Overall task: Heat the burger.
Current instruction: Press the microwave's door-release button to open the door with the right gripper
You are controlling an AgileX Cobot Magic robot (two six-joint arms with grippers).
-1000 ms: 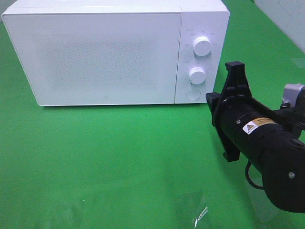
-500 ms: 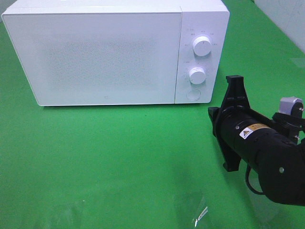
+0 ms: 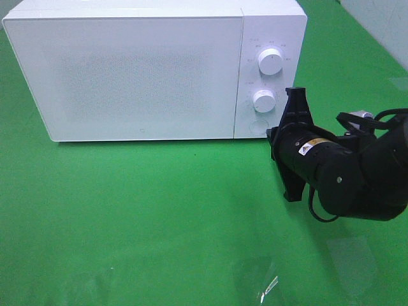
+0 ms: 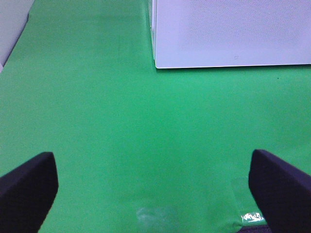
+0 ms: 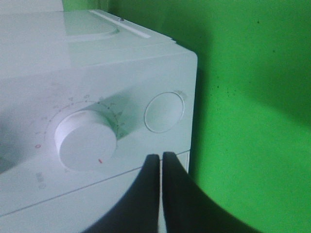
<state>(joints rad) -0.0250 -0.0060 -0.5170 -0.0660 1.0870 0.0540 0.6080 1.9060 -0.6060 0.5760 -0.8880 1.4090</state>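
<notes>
The burger is out of view. A white microwave (image 3: 140, 70) stands at the back with its door shut. My right gripper (image 3: 272, 132) is shut and empty, with its tips close in front of the round button (image 3: 258, 126) at the bottom of the control panel. In the right wrist view the closed fingertips (image 5: 160, 156) sit just below that round button (image 5: 164, 112), beside the lower knob (image 5: 85, 140). I cannot tell if they touch the panel. My left gripper (image 4: 154, 194) is open and empty over bare green cloth, short of the microwave's front corner (image 4: 156, 63).
The panel has an upper knob (image 3: 271, 61) and a lower knob (image 3: 264, 101). Green cloth (image 3: 159, 210) covers the table. A shiny glare patch (image 3: 264, 287) lies near the front edge. A pale wall (image 3: 382, 25) rises at the back right.
My right arm has moved left and toward the microwave, bringing the shut gripper up to the bottom of the control panel. The microwave has not moved.
</notes>
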